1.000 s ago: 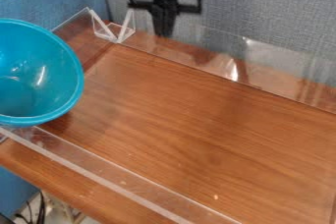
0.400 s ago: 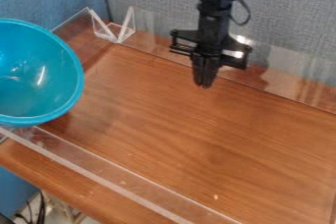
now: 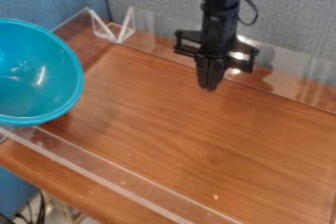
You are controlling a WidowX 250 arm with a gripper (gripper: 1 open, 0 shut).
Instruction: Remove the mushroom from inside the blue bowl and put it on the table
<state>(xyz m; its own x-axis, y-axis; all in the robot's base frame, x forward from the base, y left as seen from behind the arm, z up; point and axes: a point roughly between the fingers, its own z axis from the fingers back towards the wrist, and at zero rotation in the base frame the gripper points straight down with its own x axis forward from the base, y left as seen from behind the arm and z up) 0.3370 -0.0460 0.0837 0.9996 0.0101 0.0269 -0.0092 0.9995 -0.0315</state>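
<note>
In the camera view, the end effector [image 3: 210, 81] is pointing straight down over the far middle of the counter [image 3: 197, 149], its fingers clenched together on nothing visible. The bowl [image 3: 33, 71] is sitting tilted at the left edge, well apart from the arm, leaning against the clear wall [image 3: 92, 169]. No mushroom is showing inside it.

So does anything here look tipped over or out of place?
Yes: the large turquoise-blue plastic bowl at the left edge of the reddish-brown wooden table is tilted, its opening facing sideways. No mushroom is visible. The black gripper points down, jaws shut.
</note>
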